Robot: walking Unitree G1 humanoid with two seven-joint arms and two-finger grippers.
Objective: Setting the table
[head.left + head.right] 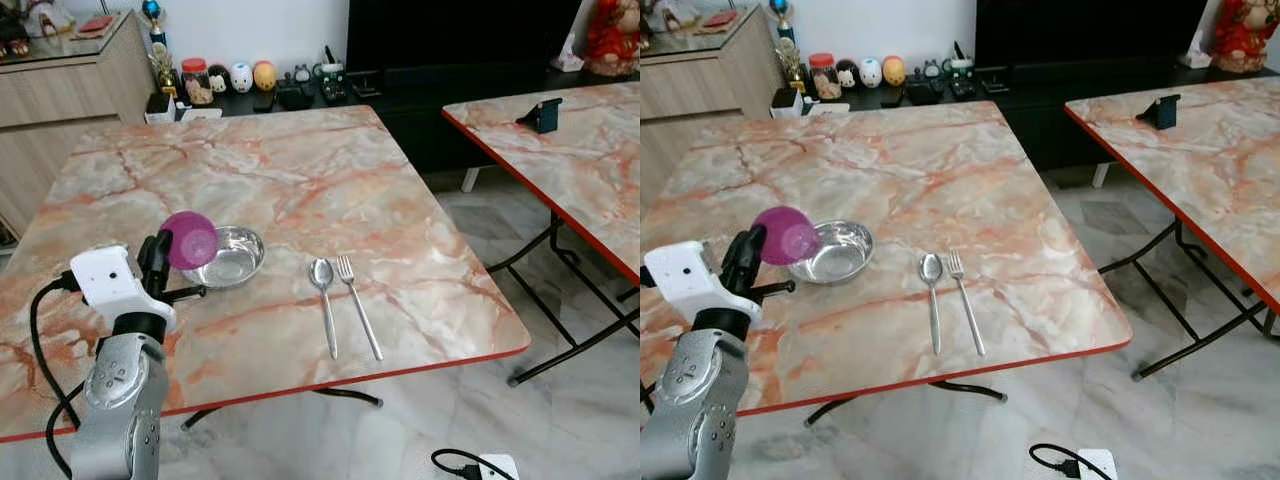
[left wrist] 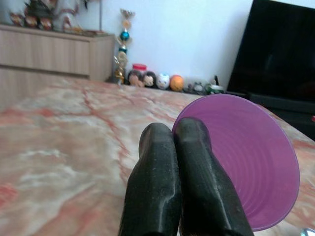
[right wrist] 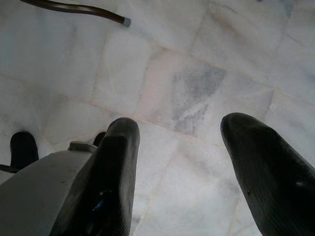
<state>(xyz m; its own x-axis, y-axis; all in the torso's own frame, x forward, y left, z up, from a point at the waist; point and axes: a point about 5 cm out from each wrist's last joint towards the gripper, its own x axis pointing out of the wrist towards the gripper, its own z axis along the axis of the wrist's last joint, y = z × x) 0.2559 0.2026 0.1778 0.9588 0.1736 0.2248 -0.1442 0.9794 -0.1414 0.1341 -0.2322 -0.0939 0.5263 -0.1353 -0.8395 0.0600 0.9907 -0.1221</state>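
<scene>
My left wrist view shows my left gripper (image 2: 179, 147) pinching the purple cup (image 2: 246, 157), bowl (image 1: 232, 257) to its right in my head view; right gripper (image 3: 197, 167) wide over floor (image 3: 197, 88).

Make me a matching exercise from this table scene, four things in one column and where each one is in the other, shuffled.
Things:
1. purple plastic cup
2. shiny round steel bowl
3. silver metal spoon
4. silver metal fork

Places:
A. lying on the marble table, between the bowl and the fork
B. pinched at its rim by the left gripper, held tilted above the table
C. resting on the table just beside the held cup
D. lying nearest the table's right edge, tines pointing away from the robot

Pairs: 1-B, 2-C, 3-A, 4-D
</scene>
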